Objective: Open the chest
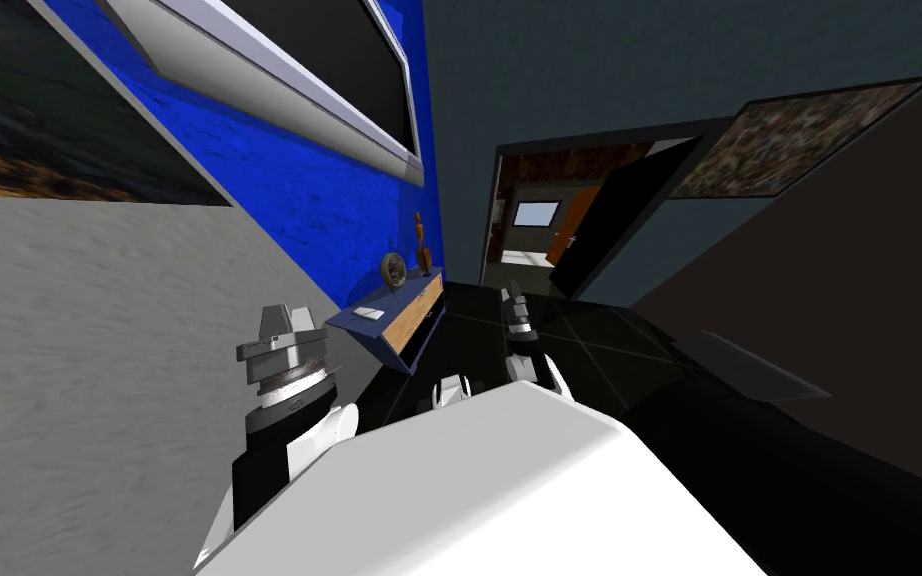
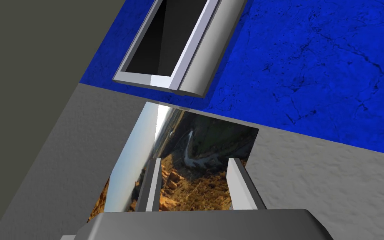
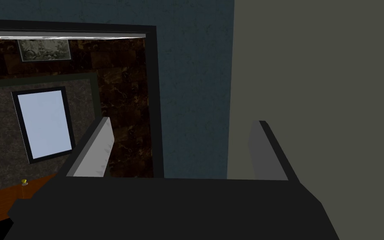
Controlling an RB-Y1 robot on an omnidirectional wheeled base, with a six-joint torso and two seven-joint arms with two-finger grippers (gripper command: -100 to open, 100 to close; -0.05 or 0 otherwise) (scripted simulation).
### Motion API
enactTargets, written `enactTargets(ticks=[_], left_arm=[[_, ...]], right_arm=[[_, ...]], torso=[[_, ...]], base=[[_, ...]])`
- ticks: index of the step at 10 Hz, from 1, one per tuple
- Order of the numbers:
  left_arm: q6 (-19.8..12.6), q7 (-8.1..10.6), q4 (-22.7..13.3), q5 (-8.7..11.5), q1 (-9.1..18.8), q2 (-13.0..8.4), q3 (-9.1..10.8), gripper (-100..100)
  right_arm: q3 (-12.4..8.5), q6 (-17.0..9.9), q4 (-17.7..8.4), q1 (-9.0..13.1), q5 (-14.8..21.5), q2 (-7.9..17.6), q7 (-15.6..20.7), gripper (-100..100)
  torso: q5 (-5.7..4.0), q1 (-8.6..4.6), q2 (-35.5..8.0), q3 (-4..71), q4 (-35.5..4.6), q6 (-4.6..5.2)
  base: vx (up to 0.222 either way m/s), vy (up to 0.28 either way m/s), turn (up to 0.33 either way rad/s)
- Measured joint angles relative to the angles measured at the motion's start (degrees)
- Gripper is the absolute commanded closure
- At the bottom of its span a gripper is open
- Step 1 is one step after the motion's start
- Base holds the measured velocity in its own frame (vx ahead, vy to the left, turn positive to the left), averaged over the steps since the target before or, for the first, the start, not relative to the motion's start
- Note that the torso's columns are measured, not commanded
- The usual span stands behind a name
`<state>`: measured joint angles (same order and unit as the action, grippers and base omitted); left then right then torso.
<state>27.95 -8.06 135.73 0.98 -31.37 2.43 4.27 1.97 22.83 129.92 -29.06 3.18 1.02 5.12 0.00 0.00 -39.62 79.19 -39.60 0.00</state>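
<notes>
While nothing is gripped by either, the left pincer (image 2: 195, 163) is held with its fingers spread, and the right pincer (image 3: 183, 123) is parted too. Further off, well apart from both, the chest (image 1: 396, 322), blue with a wood-coloured front, is parked against the blue wall (image 1: 319, 210). It's topped by a white slip (image 1: 368, 314), a round ornament (image 1: 395, 269) and an orange figurine (image 1: 423, 245).

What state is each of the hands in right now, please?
Left hand: open, holding nothing.
Right hand: open, holding nothing.
</notes>
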Motion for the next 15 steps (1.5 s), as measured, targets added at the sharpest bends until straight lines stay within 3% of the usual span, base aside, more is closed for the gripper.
enactTargets(ticks=[2,8,15], left_arm=[[0.3,0.26,-0.9,0.1,0.2,-2.3,0.17,-100],[4.2,2.54,-8.8,0.5,1.9,-9.9,1.48,-100],[9.3,4.99,-18.9,0.6,3.7,-12.9,2.33,-100]], right_arm=[[0.0,0.0,0.0,0.0,0.0,0.0,0.0,0],[0.0,0.0,0.0,0.0,0.0,0.0,0.0,0],[0.0,0.0,0.0,0.0,0.0,0.0,0.0,0]], torso=[[-0.01,-0.04,-2.3,5.2,-2.4,0.0],[0.01,0.01,-2.7,5.4,-2.7,-0.01],[0.0,0.03,-2.7,5.4,-2.7,0.02]], base=[[0.068,-0.026,0.076],[0.147,-0.058,0.122],[0.149,-0.077,0.127]])
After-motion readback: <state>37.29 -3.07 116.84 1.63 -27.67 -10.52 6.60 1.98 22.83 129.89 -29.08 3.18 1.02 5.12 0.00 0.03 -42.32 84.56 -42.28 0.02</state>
